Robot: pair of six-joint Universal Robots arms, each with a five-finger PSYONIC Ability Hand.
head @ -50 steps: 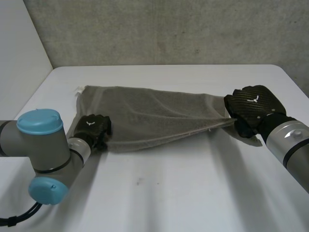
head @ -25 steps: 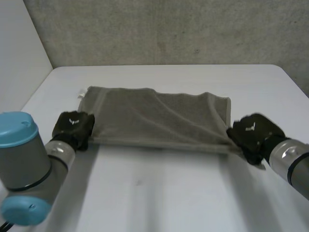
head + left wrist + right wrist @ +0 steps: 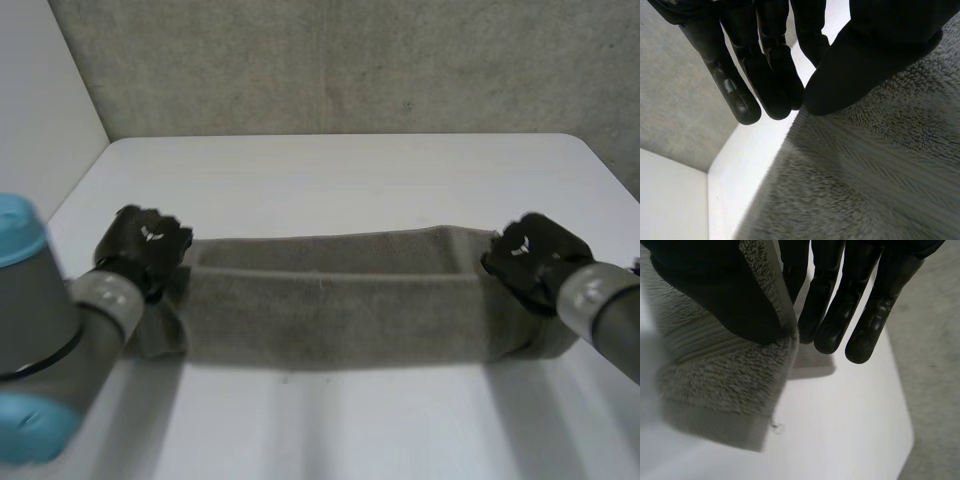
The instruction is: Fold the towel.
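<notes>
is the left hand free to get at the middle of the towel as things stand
Probably not: the left hand is pinching an end of the towel between thumb and fingers, so it would have to let go first. Nothing else blocks the way.

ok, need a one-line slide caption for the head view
Left hand and right hand each pinch one end of the grey towel, stretched as a doubled band across the white table.
</notes>
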